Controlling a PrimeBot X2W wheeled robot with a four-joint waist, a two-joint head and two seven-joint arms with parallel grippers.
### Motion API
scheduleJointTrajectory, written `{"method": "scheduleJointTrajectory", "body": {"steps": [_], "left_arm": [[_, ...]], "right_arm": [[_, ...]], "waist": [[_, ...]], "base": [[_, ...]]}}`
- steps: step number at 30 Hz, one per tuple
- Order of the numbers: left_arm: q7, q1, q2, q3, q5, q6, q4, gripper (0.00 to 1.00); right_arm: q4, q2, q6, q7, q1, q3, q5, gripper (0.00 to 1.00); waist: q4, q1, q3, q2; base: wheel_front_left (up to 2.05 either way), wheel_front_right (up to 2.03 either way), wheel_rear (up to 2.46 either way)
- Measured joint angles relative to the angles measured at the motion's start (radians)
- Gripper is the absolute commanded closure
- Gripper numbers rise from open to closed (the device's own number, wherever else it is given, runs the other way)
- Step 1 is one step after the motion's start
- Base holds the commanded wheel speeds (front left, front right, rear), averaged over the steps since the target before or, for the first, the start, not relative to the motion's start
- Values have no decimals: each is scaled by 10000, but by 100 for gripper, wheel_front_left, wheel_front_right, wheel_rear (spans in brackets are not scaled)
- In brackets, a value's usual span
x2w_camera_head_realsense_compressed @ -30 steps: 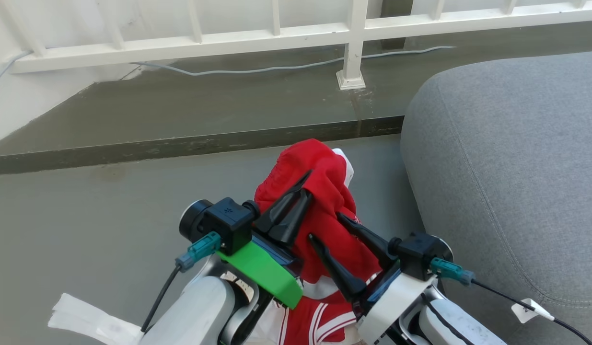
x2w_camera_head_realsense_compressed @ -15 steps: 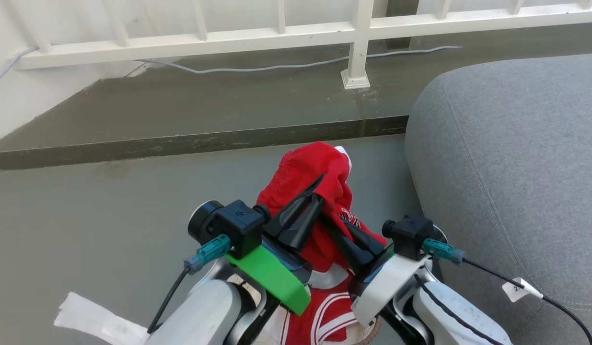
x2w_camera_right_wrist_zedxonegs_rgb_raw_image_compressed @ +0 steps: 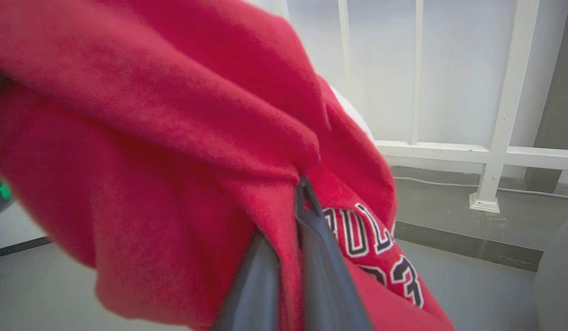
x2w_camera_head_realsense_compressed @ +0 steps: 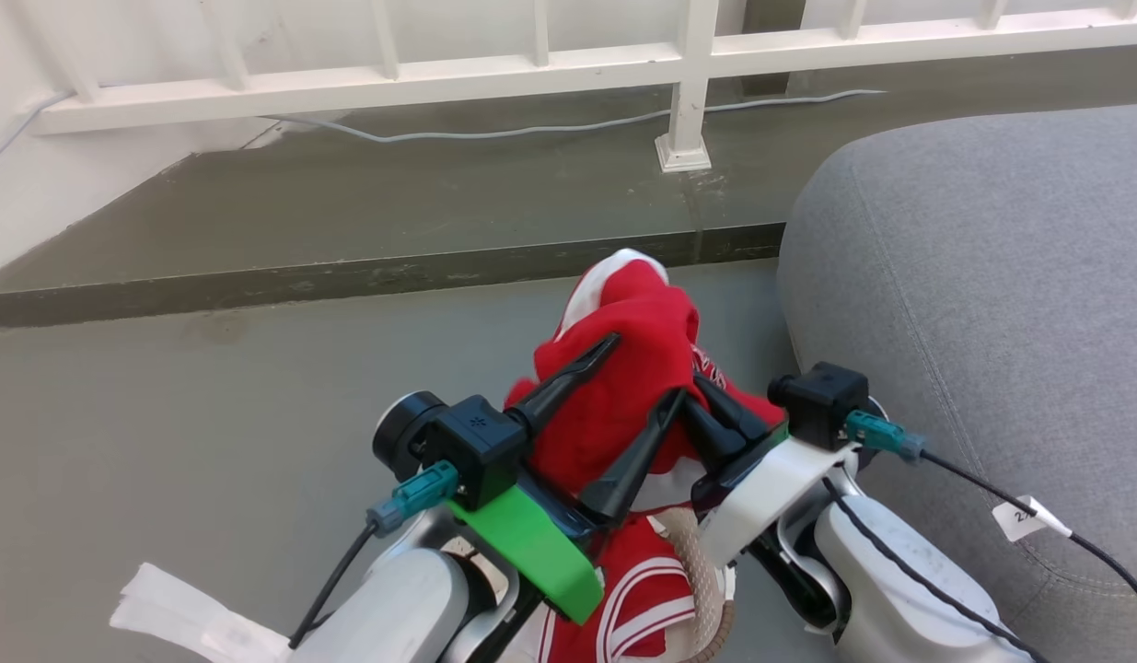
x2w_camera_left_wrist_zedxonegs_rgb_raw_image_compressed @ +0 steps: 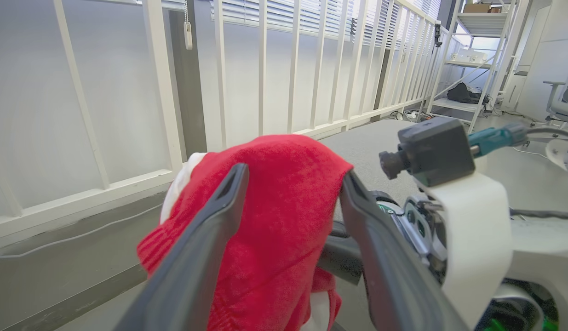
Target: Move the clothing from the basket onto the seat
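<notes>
The soft red fabric clothing (x2w_camera_head_realsense_compressed: 642, 368) is an even, saturated red, with a white panel at its top edge and white stripe trim low down. In the right wrist view it carries block characters outlined in white, their fill dark, perhaps black or navy; blur leaves that unsettled. The large woven upholstered seat (x2w_camera_head_realsense_compressed: 973, 304) is a flecked mid grey. The left gripper (x2w_camera_head_realsense_compressed: 646, 366) has black fingers and a bright green plastic bracket (x2w_camera_head_realsense_compressed: 531, 552); the right gripper (x2w_camera_head_realsense_compressed: 699, 391) has black fingers and a white plastic bracket (x2w_camera_head_realsense_compressed: 761, 479). The smooth concrete floor (x2w_camera_head_realsense_compressed: 209, 414) is dull grey-green, the slatted railing (x2w_camera_head_realsense_compressed: 439, 69) white.
</notes>
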Motion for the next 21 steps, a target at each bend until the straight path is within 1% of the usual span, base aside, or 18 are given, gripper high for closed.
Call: {"method": "scheduleJointTrajectory", "body": {"steps": [9,10,12,17,18,21], "left_arm": [[2,23,353,15,219,0,-324,0],[4,39,399,4,297,0,-326,0],[46,177,454,-27,313,2,-343,0],[224,468,631,-240,401,2,-353,0],[291,499,736,-236,420,4,-355,0],[349,540,784,-234,428,15,-372,0]], "right_arm": [[136,-157,-44,-19,-420,-729,10,100],[151,-221,-117,-19,-429,-834,10,100],[180,-382,-132,-21,-435,-1062,10,100],[92,-660,-391,-29,-618,-1774,10,100],[25,-755,-476,-29,-649,-2050,10,100],[-92,-848,-566,-29,-657,-2437,12,100]], "waist": [[-338,0,67,0],[-392,0,80,0],[-507,0,109,0],[-836,0,198,0],[-985,0,238,0],[-1217,0,307,0]], "base": [[0,0,0],[0,0,0],[0,0,0],[0,0,0],[0,0,0],[0,0,0]]}}
